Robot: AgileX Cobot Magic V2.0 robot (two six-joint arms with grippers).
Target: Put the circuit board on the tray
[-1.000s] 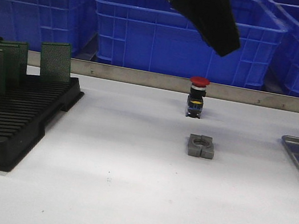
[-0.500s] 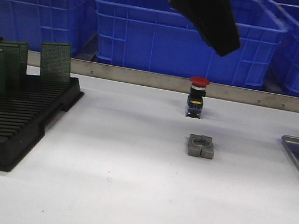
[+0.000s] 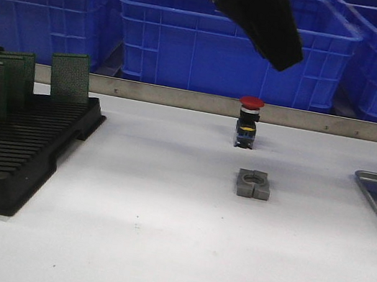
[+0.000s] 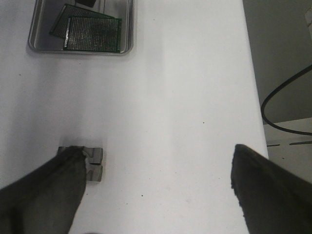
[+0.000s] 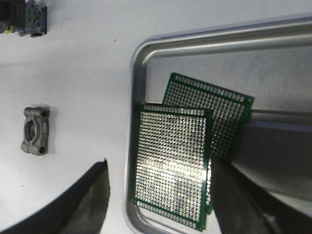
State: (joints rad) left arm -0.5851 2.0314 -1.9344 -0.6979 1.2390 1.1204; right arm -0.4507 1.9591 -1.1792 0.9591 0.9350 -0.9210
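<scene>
Your tray [image 5: 146,58] sat at the table's right edge, two circuit boards [image 5: 173,163] overlapping flat inside. Right gripper [image 5: 161,195] hung open, empty, just above; descending could've nudged them. Left gripper [image 4: 156,190] was open, empty.

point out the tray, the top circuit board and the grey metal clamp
tray [image 5: 137,63]: right wrist view, bare rim corner
top circuit board [image 5: 173,163]: right wrist view, middle of its face
grey metal clamp [image 3: 253,184]: front view, front face

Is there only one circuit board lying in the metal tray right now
No, the right wrist view shows two green circuit boards lying in the tray, one overlapping the other.
</scene>
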